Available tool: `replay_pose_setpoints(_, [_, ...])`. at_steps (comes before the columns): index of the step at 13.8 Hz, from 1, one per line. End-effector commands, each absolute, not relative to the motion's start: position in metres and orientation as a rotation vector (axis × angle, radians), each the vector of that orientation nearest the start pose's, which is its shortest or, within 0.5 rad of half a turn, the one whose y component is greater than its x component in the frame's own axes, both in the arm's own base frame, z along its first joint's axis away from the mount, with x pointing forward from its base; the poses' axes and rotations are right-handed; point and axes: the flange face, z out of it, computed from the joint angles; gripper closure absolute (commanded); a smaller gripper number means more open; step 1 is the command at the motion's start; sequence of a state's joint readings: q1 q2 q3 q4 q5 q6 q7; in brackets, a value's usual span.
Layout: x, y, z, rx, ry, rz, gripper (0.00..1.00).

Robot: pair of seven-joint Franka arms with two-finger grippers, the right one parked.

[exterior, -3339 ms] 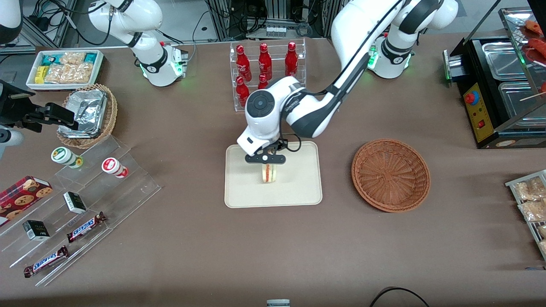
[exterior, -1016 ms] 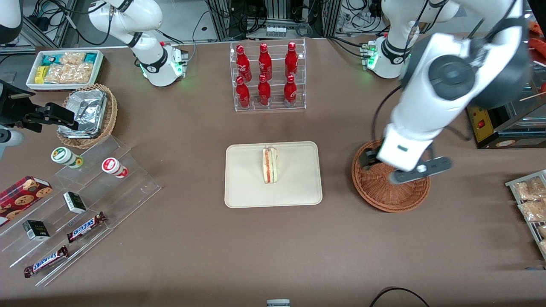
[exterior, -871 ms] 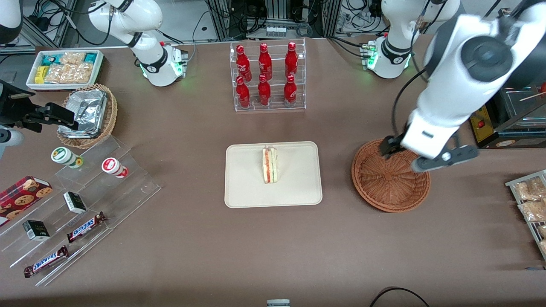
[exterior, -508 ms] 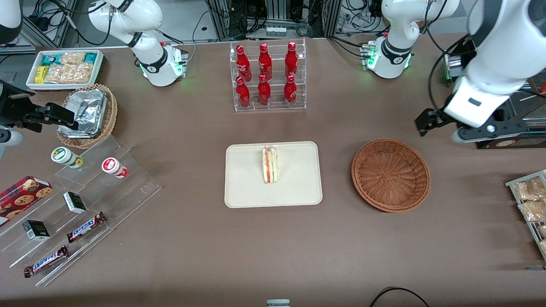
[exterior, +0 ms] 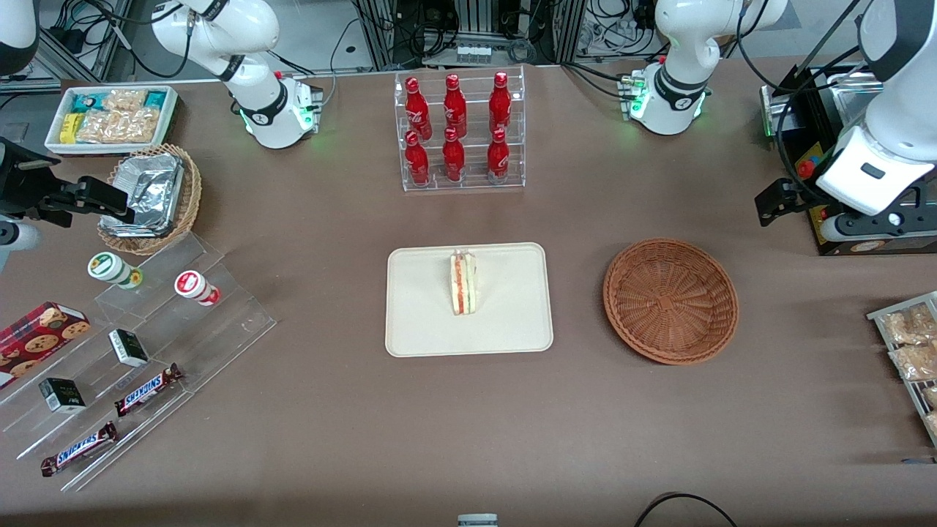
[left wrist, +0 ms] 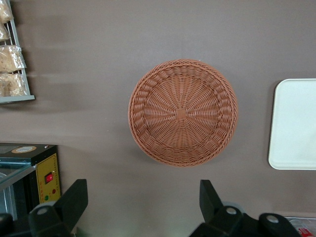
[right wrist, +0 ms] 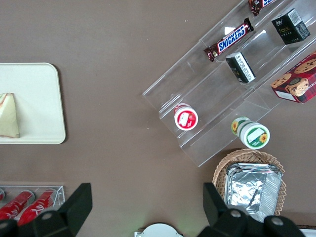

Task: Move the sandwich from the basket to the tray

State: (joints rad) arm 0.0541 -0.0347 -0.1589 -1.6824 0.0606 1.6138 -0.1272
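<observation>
The sandwich (exterior: 463,282), a white wedge with red and green layers, lies on the cream tray (exterior: 505,329) at the table's middle; the right wrist view also shows the sandwich (right wrist: 9,116) on the tray (right wrist: 39,98). The reddish-brown basket (exterior: 670,300) sits beside the tray toward the working arm's end, with nothing in it. My gripper (exterior: 875,223) hangs high above the table by the black warmer, away from the basket. In the left wrist view my gripper (left wrist: 143,207) is open, both fingers (left wrist: 74,201) spread over bare table, with the basket (left wrist: 182,112) and the tray's edge (left wrist: 296,123) in sight.
A clear rack of red bottles (exterior: 460,132) stands farther from the front camera than the tray. A black food warmer (exterior: 842,139) and a rack of snack packets (exterior: 908,344) line the working arm's end. A tan basket with foil containers (exterior: 150,197) and acrylic shelves (exterior: 146,344) fill the parked arm's end.
My gripper let go of the sandwich on the tray, then swung over the basket and on toward the working arm's end, rising as it went. The sandwich stays still.
</observation>
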Motion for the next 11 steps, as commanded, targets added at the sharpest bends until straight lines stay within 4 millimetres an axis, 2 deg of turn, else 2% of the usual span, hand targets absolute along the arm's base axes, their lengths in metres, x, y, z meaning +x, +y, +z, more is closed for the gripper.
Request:
replay_pose_setpoints(1, [0.561, -0.057, 0.600, -3.087, 0.013, 0.029, 0.00])
replay_pose_setpoints(3, [0.573, -0.054, 0.607, -3.094, -0.001, 0.009, 0.00])
replay_pose_setpoints(7, [0.567, -0.037, 0.608, -3.100, 0.085, 0.071, 0.00])
replay_pose_setpoints(11, [0.567, -0.036, 0.610, -3.103, 0.076, 0.067, 0.00])
